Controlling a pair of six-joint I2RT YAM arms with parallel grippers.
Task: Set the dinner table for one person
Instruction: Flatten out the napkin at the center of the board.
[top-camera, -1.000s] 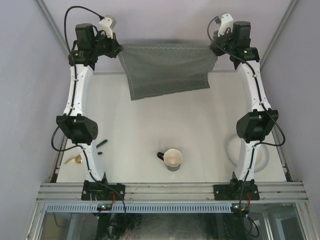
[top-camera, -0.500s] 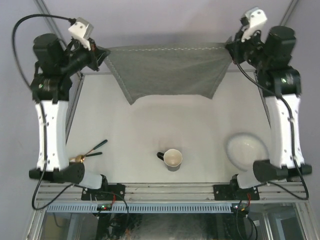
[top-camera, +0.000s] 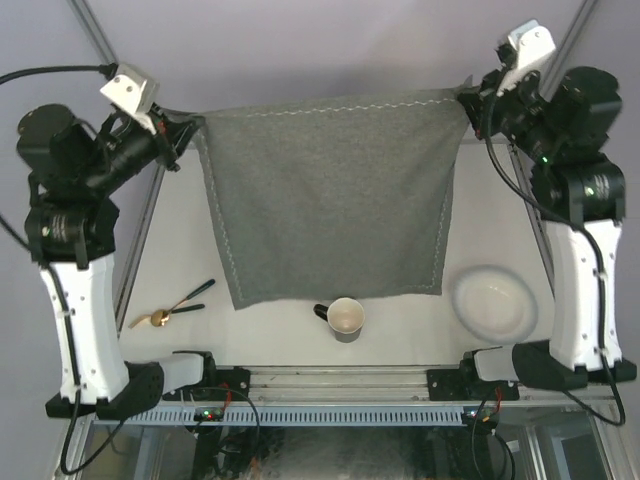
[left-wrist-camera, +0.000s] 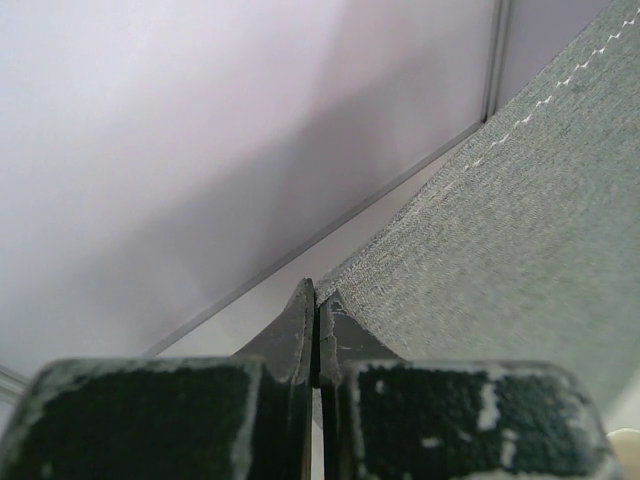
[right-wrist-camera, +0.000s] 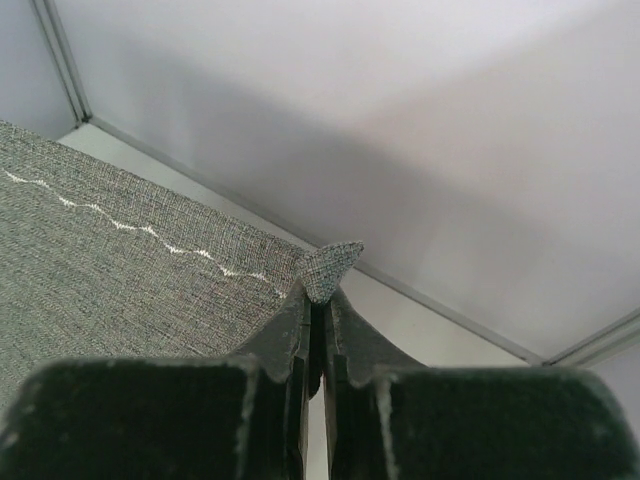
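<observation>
Left hand: clenched on one top corner of the grey mat, fingers pinched flat with cloth between them.
Right hand: clenched on the other top corner; a tip of cloth pokes out past its fingertips.
Mat: hangs as a spread sheet between the two hands, top edge fairly taut, lower hem far beneath them, close to the mug.
Bench: lies well below both hands, under the hanging mat.
Step in hand: probably laying the mat flat on the bench.
Doing it well: lower both hands together, level and equally spaced, so the top edge stays tight and no fold forms.
Watch: the hem could drag or tip the mug; the plate sits at the front right of the bench, the spoon at the front left.
Release: only once the cloth lies flat.
</observation>
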